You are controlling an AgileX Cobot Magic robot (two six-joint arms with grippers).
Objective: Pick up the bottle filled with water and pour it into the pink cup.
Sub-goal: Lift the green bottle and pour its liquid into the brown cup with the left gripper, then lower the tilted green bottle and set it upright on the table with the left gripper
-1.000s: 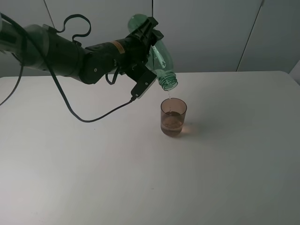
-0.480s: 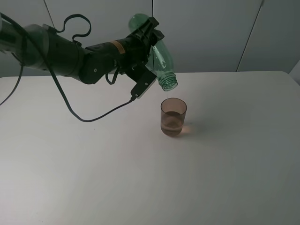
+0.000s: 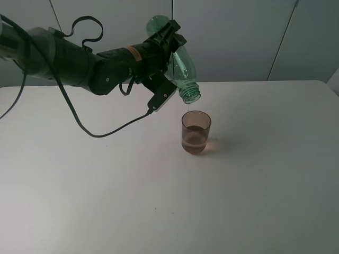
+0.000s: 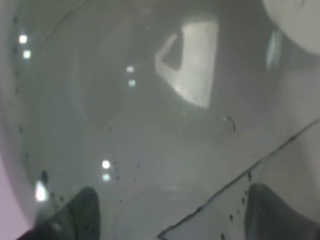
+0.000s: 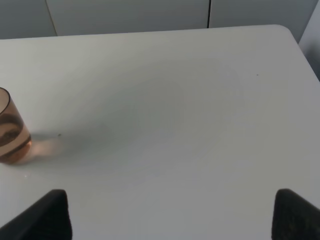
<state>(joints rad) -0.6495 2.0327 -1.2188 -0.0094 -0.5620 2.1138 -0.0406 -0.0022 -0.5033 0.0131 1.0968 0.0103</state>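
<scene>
I see the bottle [image 3: 179, 66] held in the air, steeply tilted, base up and open mouth down, directly above the cup [image 3: 196, 132] but clear of its rim. The left gripper [image 3: 170, 46] is clamped across the bottle's body. In the left wrist view the green wall fills nearly the whole picture, with dark fingertips [image 4: 84, 212] at its edge. The cup stands upright on the table [image 3: 106, 201], partly filled with liquid. A black cable [image 3: 108, 132] hangs in a loop below the left arm. The right gripper [image 5: 172, 220] is well apart from the cup, jaws spread wide and holding nothing.
</scene>
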